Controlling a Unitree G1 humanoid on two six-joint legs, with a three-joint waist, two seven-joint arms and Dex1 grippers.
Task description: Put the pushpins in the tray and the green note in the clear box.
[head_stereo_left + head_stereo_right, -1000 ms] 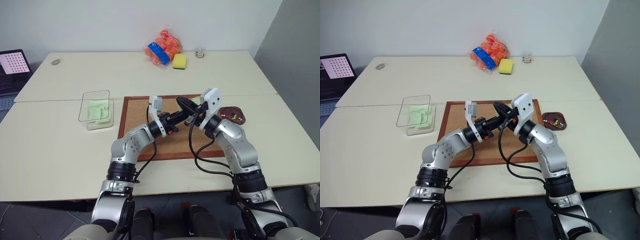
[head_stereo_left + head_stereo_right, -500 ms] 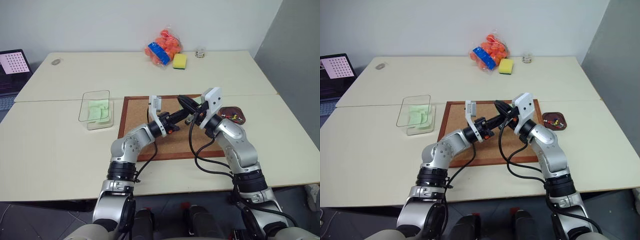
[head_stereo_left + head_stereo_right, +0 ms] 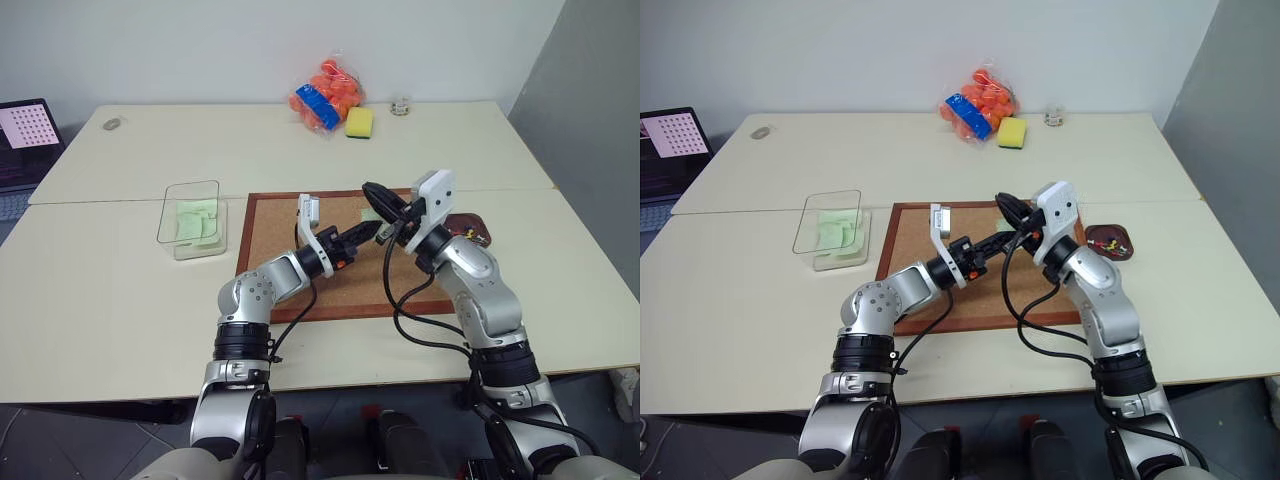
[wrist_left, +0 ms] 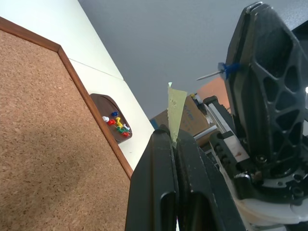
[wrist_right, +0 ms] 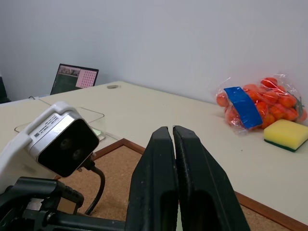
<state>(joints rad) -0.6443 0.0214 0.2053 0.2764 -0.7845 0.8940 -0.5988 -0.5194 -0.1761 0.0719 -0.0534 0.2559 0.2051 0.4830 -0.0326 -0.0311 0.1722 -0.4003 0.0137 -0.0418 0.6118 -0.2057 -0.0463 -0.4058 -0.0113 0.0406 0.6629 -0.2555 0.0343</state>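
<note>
Our left gripper [image 4: 174,144] is clamped on the pale green square paper note [image 4: 175,114], held edge-on above the wood-framed corkboard [image 3: 270,240] at the centre of the head view. Our right gripper [image 4: 226,67] beside it is closed on a tiny blue-headed pushpin [image 4: 226,67] whose needle juts sideways. The small dark brown rounded tray [image 4: 103,106], holding red, yellow, blue and white pins, sits right of centre, while the transparent plastic rectangular box [image 3: 192,217] stands left of the board.
</note>
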